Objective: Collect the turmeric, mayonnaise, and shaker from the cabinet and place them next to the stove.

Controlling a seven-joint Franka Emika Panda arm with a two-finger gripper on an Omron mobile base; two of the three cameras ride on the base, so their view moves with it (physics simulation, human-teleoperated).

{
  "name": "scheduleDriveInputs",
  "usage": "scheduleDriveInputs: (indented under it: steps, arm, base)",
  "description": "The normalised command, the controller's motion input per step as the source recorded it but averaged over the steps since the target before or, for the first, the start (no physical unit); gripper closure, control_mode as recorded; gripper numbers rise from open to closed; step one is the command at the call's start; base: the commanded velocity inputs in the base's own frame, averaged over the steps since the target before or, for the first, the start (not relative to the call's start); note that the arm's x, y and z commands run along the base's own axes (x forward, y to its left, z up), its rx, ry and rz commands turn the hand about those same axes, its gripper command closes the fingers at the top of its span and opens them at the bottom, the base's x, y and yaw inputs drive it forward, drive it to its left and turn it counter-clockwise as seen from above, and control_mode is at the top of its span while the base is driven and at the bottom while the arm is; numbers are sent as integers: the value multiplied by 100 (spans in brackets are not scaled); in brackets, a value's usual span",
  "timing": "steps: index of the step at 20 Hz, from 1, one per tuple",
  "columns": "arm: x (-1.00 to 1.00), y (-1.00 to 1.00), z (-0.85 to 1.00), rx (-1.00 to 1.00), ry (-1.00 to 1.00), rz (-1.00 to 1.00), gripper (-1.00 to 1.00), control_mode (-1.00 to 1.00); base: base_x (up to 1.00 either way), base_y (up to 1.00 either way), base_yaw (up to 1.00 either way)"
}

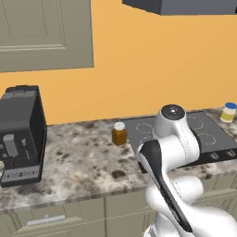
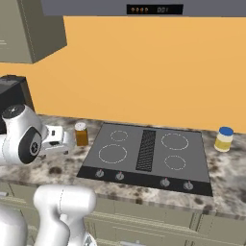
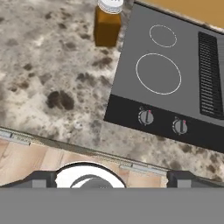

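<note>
The turmeric (image 1: 119, 134) (image 2: 81, 133) (image 3: 107, 24), an amber-brown jar with a white lid, stands on the speckled counter just left of the stove (image 1: 203, 134) (image 2: 146, 153) (image 3: 175, 87). The mayonnaise (image 1: 228, 112) (image 2: 224, 139), pale yellow with a blue lid, stands on the counter right of the stove. My gripper (image 2: 61, 140) (image 3: 113, 180) hovers over the counter's front edge, short of the turmeric, open, with nothing between its widely spread fingertips (image 3: 41, 177). The shaker and the cabinet's open shelf are out of view.
A black coffee machine (image 1: 18, 134) stands at the counter's left. A grey-beige panelled wall unit (image 1: 46, 34) hangs above it, and a range hood (image 2: 153, 8) hangs over the stove. Drawer fronts (image 1: 51, 217) run below the counter edge.
</note>
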Motion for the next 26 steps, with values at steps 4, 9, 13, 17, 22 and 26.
scheduleDriveInputs:
  steps: [4,9,13,17,22,26]
  arm:
    - [-67,-16,6,-1,-1,-17,-100,-100]
    - [-24,0,-1,0,1,-2,-100,-100]
    - [-29,0,-1,0,-1,-11,-100,100]
    - [0,0,0,0,0,0,-100,100]
    - [0,0,0,0,0,0,-100,100]
    - [0,0,0,0,0,0,-100,100]
  base:
    - [0,0,0]
    - [0,0,0]
    - [-33,0,-22]
    - [-52,0,-58]
    - [-36,0,-59]
    - [-14,-4,-59]
